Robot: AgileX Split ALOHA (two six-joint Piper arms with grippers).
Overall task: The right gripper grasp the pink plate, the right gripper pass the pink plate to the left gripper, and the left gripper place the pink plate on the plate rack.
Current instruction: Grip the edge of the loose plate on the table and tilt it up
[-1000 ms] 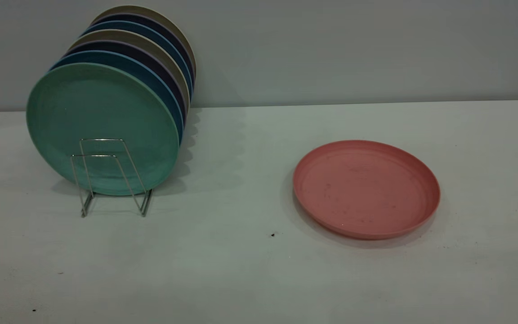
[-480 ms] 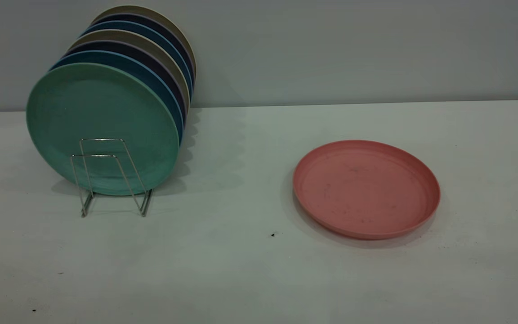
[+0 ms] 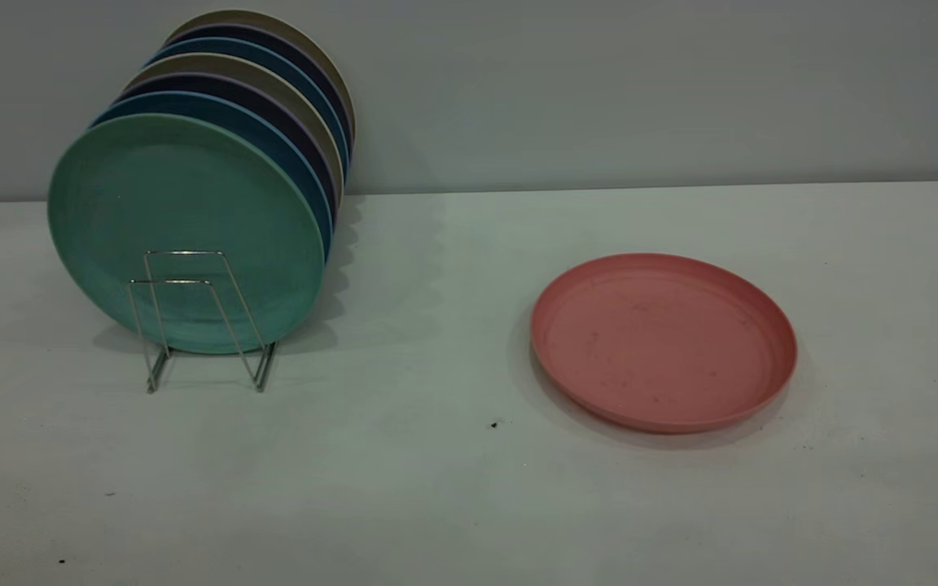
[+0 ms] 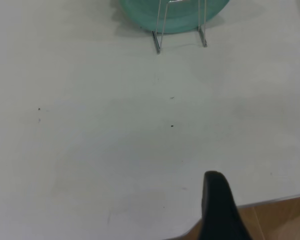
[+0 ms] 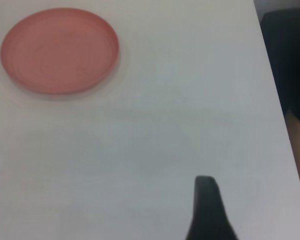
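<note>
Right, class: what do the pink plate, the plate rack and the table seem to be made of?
Pink plate: probably matte plastic, with an even salmon colour, no glare and faint dark specks.
Plate rack: thin metal wire, shiny silver, catching highlights along its loops.
Table: smooth pale top, likely plastic or laminate, with a dull sheen. The look leaves the exact material open.

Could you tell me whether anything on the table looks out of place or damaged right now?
Nothing stands out. The pink plate lies flat and whole on the table, apart from the plate rack, where the other plates stand upright.
</note>
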